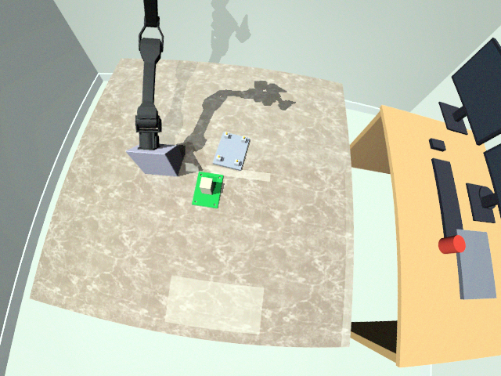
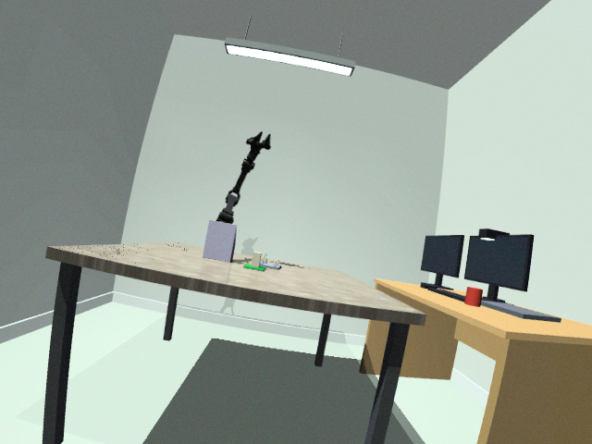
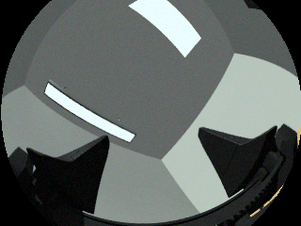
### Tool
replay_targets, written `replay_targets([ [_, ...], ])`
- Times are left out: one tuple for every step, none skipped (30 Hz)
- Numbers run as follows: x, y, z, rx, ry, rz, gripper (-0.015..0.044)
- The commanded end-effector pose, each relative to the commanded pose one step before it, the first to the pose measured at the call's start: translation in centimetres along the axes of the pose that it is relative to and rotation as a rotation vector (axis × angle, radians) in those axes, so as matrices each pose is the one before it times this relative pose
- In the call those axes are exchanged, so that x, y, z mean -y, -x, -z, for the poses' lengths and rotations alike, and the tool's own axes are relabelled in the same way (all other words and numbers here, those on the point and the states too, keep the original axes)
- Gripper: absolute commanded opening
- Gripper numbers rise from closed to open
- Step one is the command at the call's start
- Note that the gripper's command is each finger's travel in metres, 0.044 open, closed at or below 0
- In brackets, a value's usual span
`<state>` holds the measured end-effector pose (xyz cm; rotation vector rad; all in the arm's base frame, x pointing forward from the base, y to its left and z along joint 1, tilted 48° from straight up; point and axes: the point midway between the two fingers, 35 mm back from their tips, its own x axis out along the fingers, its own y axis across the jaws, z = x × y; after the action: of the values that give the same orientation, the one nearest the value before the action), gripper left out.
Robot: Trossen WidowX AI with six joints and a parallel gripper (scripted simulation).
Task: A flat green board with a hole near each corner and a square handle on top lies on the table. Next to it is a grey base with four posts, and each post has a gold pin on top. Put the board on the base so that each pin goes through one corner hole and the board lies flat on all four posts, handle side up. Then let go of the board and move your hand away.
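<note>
While the green board (image 1: 199, 198) (image 2: 254, 267) lies below — well apart — the gripper's (image 2: 264, 138) (image 3: 153, 133) fingers stand spread.

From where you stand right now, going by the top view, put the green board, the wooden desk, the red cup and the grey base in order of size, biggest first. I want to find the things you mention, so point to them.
1. Wooden desk (image 1: 428, 323) (image 2: 535, 329)
2. Grey base (image 1: 230, 151) and green board (image 1: 206, 200) (image 2: 248, 266), too alike to rank
3. Red cup (image 1: 452, 244) (image 2: 473, 296)

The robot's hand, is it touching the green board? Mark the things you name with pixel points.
Apart. The exterior view shows the hand (image 2: 263, 138) (image 3: 154, 137) high up in the air, and the green board (image 1: 207, 198) (image 2: 254, 267) far below it on the table (image 1: 258, 243) (image 2: 305, 287).
</note>
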<state>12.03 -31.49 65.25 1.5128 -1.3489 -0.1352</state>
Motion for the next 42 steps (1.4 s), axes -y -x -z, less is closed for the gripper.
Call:
replay_targets([
  [6.359, -1.446, -2.327, 0.02537, 0.1526, 0.17166, 0.044],
  [1.598, -0.496, -0.29, 0.00137, 0.0382, 0.04314, 0.044],
  [1.6, -0.509, -0.209, -0.00074, 0.0382, 0.04318, 0.044],
  [1.675, -0.552, -0.125, -0.00328, 0.0402, 0.04525, 0.044],
  [1.538, -0.525, -0.036, -0.00507, 0.0372, 0.04159, 0.044],
  [1.521, -0.536, 0.037, -0.00698, 0.0371, 0.0412, 0.044],
  [1.55, -0.563, 0.111, -0.00916, 0.0382, 0.04203, 0.044],
  [1.569, -0.589, 0.189, -0.01143, 0.0391, 0.0426, 0.044],
  [1.573, -0.612, 0.269, -0.01373, 0.0399, 0.04279, 0.044],
  [1.574, -0.636, 0.35, -0.01611, 0.0407, 0.04288, 0.044],
  [1.54, -0.649, 0.425, -0.0182, 0.0407, 0.04206, 0.044],
  [1.503, -0.662, 0.497, -0.02023, 0.0407, 0.04114, 0.044],
  [1.463, -0.674, 0.565, -0.0222, 0.0408, 0.04013, 0.044],
  [1.485, -0.716, 0.66, -0.02526, 0.0427, 0.0408, 0.044],
  [1.441, -0.732, 0.731, -0.0274, 0.0429, 0.0397, 0.044],
  [1.387, -0.744, 0.795, -0.02934, 0.0429, 0.0383, 0.044],
  [1.33, -0.756, 0.855, -0.03119, 0.0429, 0.03682, 0.044],
  [1.271, -0.767, 0.91, -0.03295, 0.0429, 0.03525, 0.044],
  [1.21, -0.777, 0.961, -0.03462, 0.0429, 0.03362, 0.044],
  [1.148, -0.788, 1.008, -0.03619, 0.0429, 0.03191, 0.044],
  [1.084, -0.797, 1.05, -0.03766, 0.0429, 0.03015, 0.044],
  [1.019, -0.806, 1.087, -0.03904, 0.0429, 0.02832, 0.044],
  [0.953, -0.815, 1.121, -0.04031, 0.0428, 0.02645, 0.044],
  [1.123, -0.835, 1.324, -0.04563, 0.0235, 0.02663, 0.044],
  [1.002, -0.789, 1.25, -0.04324, 0.0217, 0.02359, 0.044],
  [0.639, -0.654, 0.909, -0.03336, 0.0312, 0.01749, 0.044],
  [0.568, -0.642, 0.881, -0.03275, 0.0322, 0.01585, 0.044],
  [0.524, -0.641, 0.882, -0.03299, 0.0323, 0.0146, 0.044],
  [0.485, -0.643, 0.887, -0.03336, 0.0323, 0.0134, 0.044],
  [0.449, -0.645, 0.893, -0.03378, 0.0322, 0.01224, 0.044],
  [0.414, -0.648, 0.898, -0.03415, 0.0322, 0.01106, 0.044],
  [0.378, -0.65, 0.901, -0.03448, 0.0321, 0.00988, 0.044],
  [0.344, -0.652, 0.903, -0.03477, 0.032, 0.00869, 0.044],
  [0.377, -0.791, 1.102, -0.04267, 0.0388, 0.00898, 0.044],
  [0.409, -0.984, 1.378, -0.05372, 0.0483, 0.00873, 0.044],
  [0.334, -0.989, 1.375, -0.05413, 0.0482, 0.00597, 0.044],
  [0.26, -0.99, 1.364, -0.05427, 0.0479, 0.0032, 0.044],
  [0.189, -0.991, 1.349, -0.05425, 0.0476, 0.00043, 0.044],
  [0.121, -0.991, 1.33, -0.05407, 0.0472, -0.00231, 0.044],
  [0.056, -0.99, 1.308, -0.05376, 0.0469, -0.00502, 0.044],
  [-0.005, -0.988, 1.284, -0.05329, 0.0465, -0.0077, 0.044],
  [-0.064, -0.985, 1.256, -0.05269, 0.0461, -0.01033, 0.044],
])
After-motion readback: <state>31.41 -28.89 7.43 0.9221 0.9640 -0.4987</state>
